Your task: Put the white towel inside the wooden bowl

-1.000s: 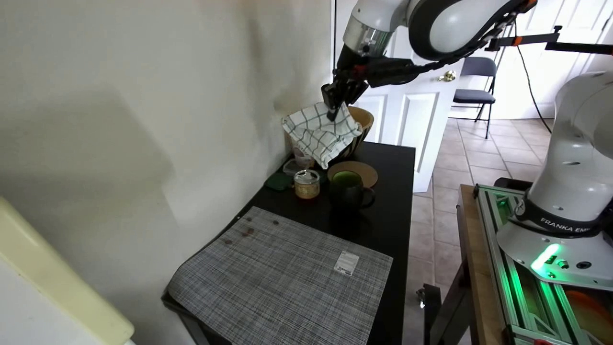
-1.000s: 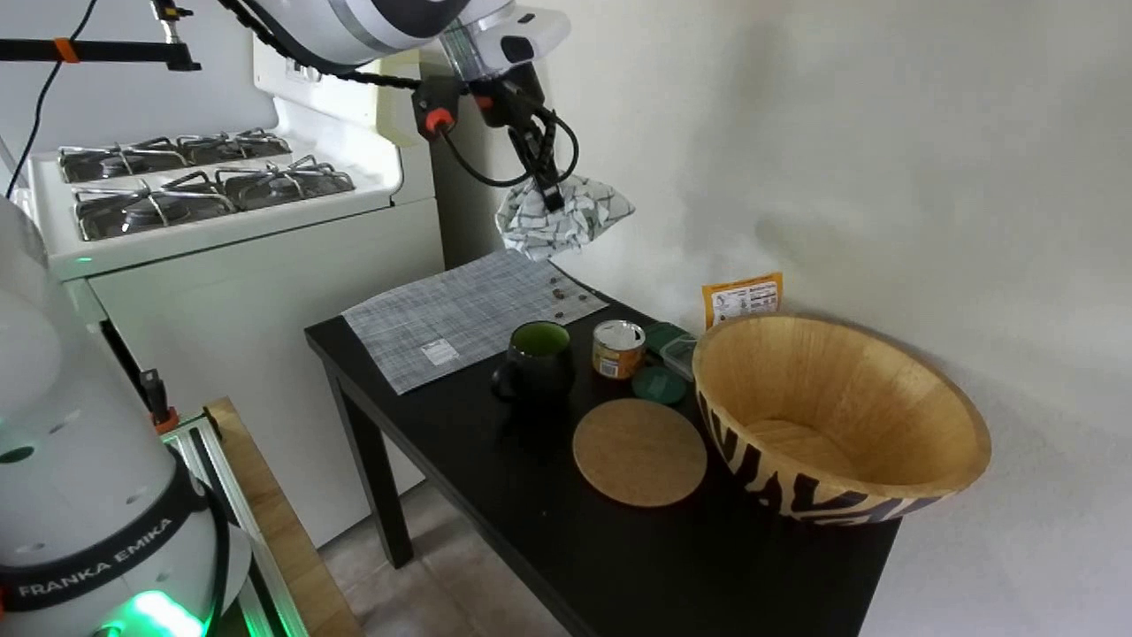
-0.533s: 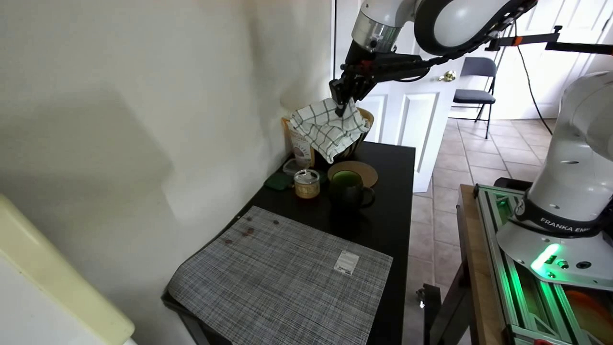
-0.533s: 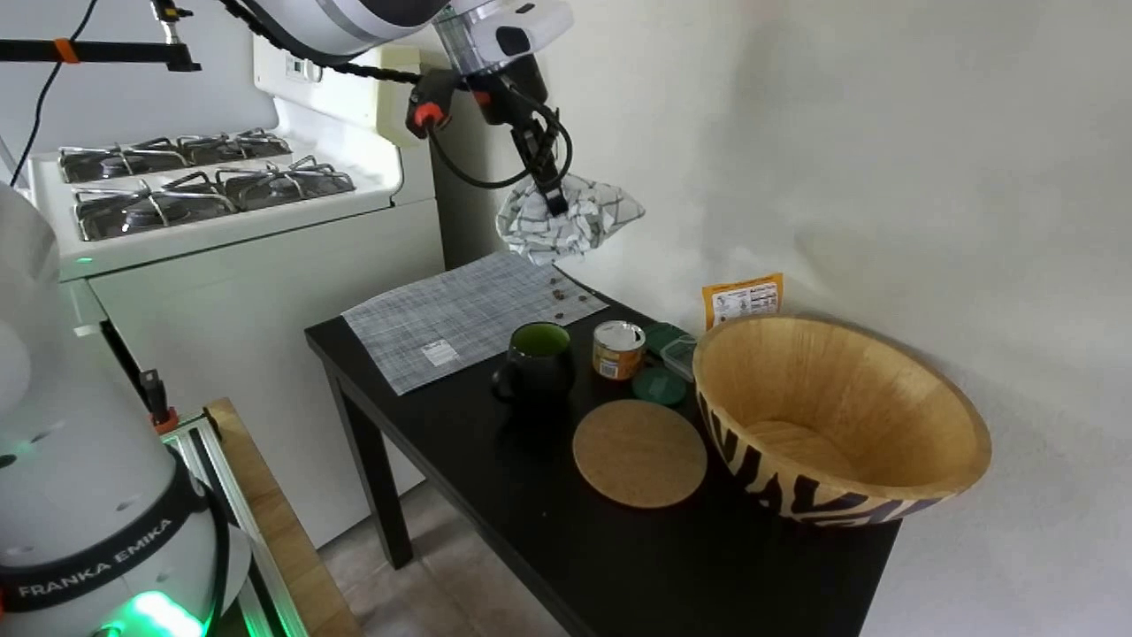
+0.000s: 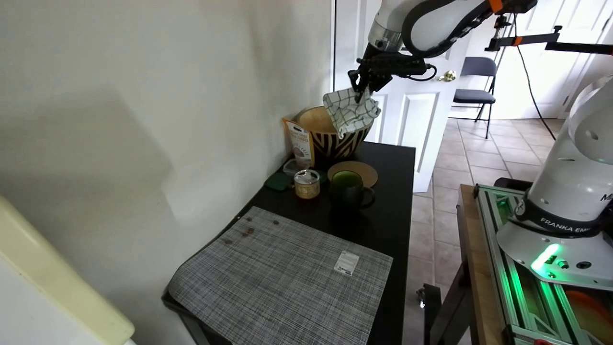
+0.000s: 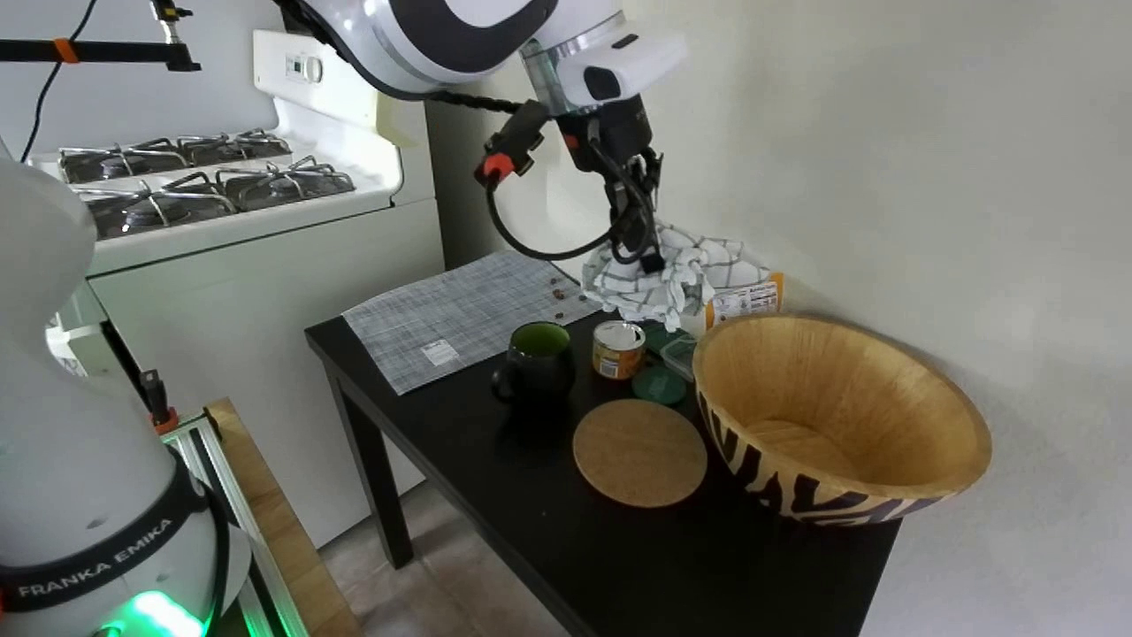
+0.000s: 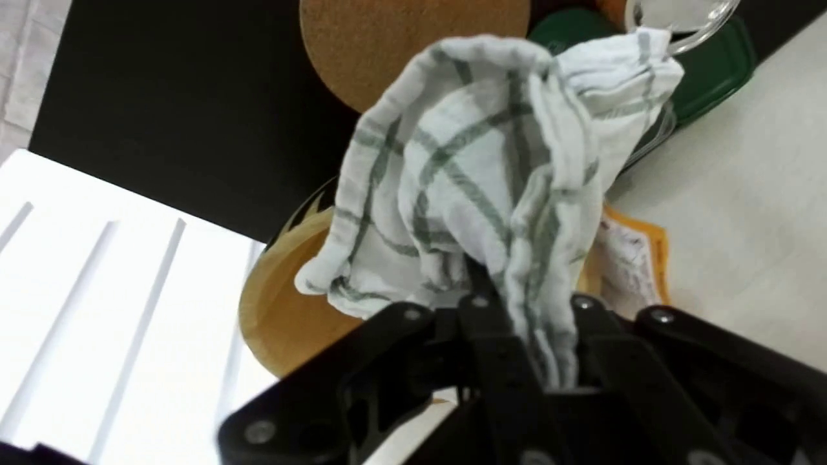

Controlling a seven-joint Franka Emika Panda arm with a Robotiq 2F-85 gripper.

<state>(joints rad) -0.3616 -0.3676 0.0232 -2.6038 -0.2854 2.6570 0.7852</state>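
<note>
White towel (image 6: 685, 276) pinched in pincer (image 6: 653, 263), slack hanging below. Wooden bowl (image 6: 849, 380) lower than pincer, probably not squarely beneath. Best: centre over bowl, clear orange-edged bag (image 6: 747, 301) below pincer, lower slack inside rim, then let go.

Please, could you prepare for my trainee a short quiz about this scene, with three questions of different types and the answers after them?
1. Fill in the missing word: the gripper holds a white checked ____.

2. Choose one: the outside of the bowl is decorated with
a) round dots
b) dark stripes
c) red flowers

3. True or false: the mug stands on the table but not on the mat.

Key
1. Towel; it is not yet inside the bowl.
2. b
3. True
</note>
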